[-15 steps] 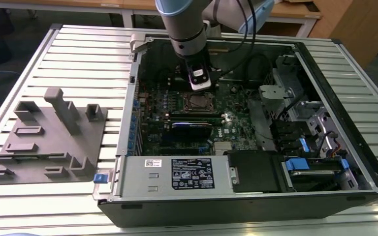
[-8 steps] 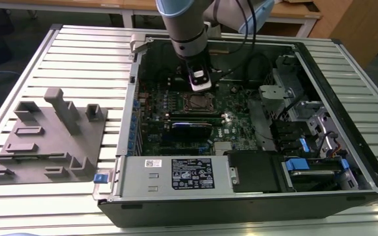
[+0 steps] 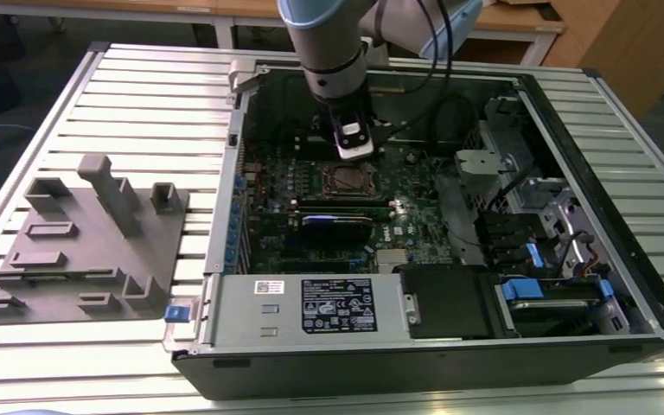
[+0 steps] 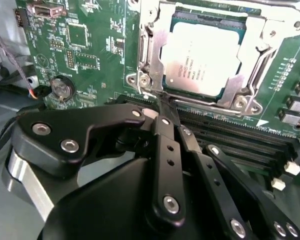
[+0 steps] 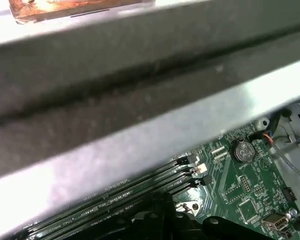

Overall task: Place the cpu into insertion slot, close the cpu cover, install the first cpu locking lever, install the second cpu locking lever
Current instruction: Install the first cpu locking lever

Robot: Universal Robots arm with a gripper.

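Lying open on the slatted table (image 3: 124,95) is 1 black computer case (image 3: 448,346), far larger than the claw working inside it. Grey moulded fixture tray (image 3: 90,251) sits on the table well apart from the claw, toward the exterior view's left. Green motherboard (image 4: 90,55) spreads under and all around the claw. Robot arm (image 3: 326,43) comes down into the case, ending just above the socket area. Claw (image 4: 165,112) is black, its 2 fingers pressed together to a thin point, gripping nothing visible; the tip sits right at the near edge of the socket frame. Long black memory slots (image 4: 240,145) run just beside the claw's tip, between it and the wrist. Insertion slot (image 4: 155,55) lies directly ahead of the tip. Cpu cover (image 4: 252,50) is down flat over the slot, framing the chip. Cpu (image 4: 202,57) sits seated in the slot, silver top showing through the cover window. Round coin battery (image 4: 61,88) sits off to one side of the claw.
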